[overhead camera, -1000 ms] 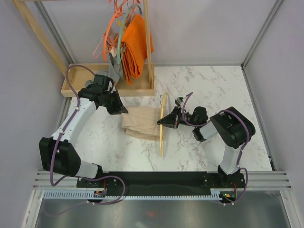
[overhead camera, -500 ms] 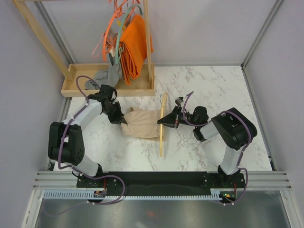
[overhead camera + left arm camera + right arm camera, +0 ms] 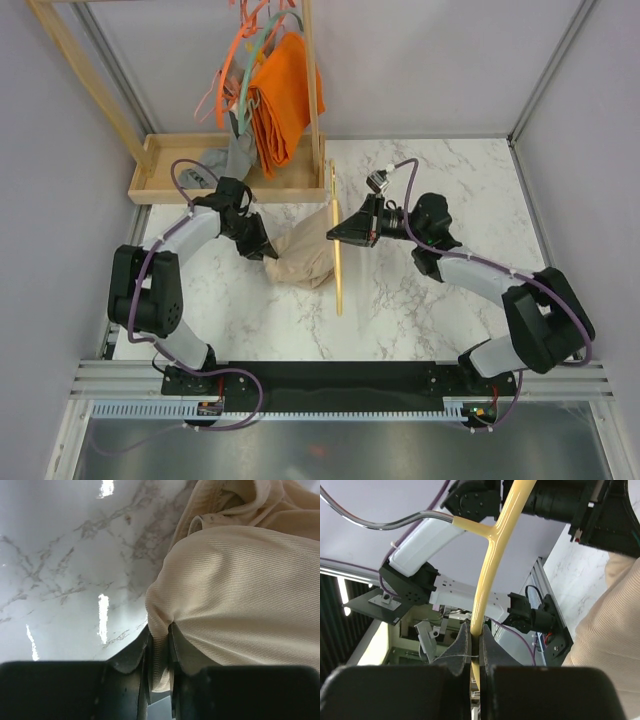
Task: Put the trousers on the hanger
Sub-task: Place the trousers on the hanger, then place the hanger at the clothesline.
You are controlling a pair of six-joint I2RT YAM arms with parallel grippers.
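The beige trousers [image 3: 305, 258] are held up bunched over the marble table, their right edge against the hanger [image 3: 336, 240]. That hanger is a pale yellow bar running front to back, lifted at its far end. My right gripper [image 3: 342, 234] is shut on its bar; the right wrist view shows the hanger [image 3: 492, 560] clamped between the jaws of the right gripper [image 3: 476, 645], with trousers [image 3: 615, 645] at the right edge. My left gripper [image 3: 268, 252] is at the trousers' left side. In the left wrist view a fold of the trousers [image 3: 240, 580] is pinched in the left gripper [image 3: 159, 635].
A wooden rack at the back holds orange hangers, a teal hanger and an orange cloth [image 3: 280, 95]. Below it a wooden tray [image 3: 160, 165] holds a grey garment [image 3: 235, 155]. Bare marble table [image 3: 450, 310] lies to the right and front.
The right arm stretched out and swung the hanger's far end up and back. The trousers went from spread out to bunched up as the left gripper came down with the fabric.
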